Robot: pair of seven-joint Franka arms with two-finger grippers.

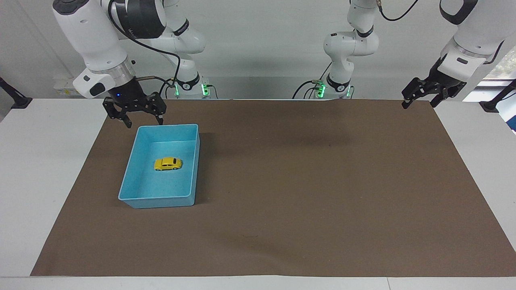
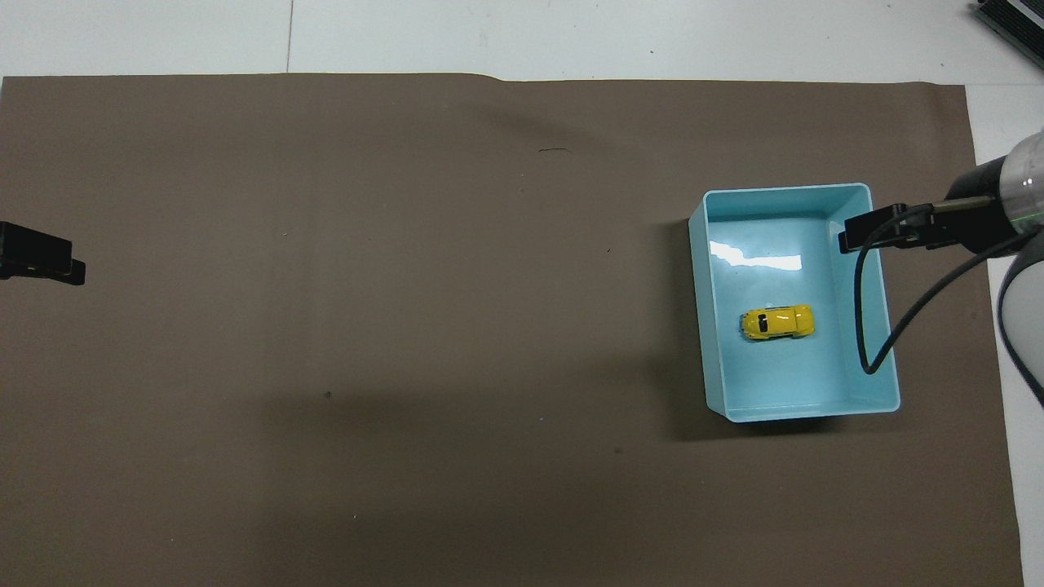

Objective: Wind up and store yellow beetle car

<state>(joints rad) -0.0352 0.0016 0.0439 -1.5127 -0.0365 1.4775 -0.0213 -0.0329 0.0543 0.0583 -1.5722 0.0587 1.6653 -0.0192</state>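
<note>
The yellow beetle car (image 1: 167,164) (image 2: 777,323) rests on its wheels on the floor of the blue bin (image 1: 161,199) (image 2: 803,413), near the bin's middle. My right gripper (image 1: 144,122) (image 2: 852,236) hangs open and empty in the air over the bin's rim at the right arm's end, well above the car and touching nothing. My left gripper (image 1: 418,104) (image 2: 49,265) waits open and empty over the mat's edge at the left arm's end of the table.
A brown mat (image 1: 306,181) covers most of the white table (image 1: 44,169); the bin stands on it toward the right arm's end. A black cable (image 2: 866,326) from the right wrist loops over the bin.
</note>
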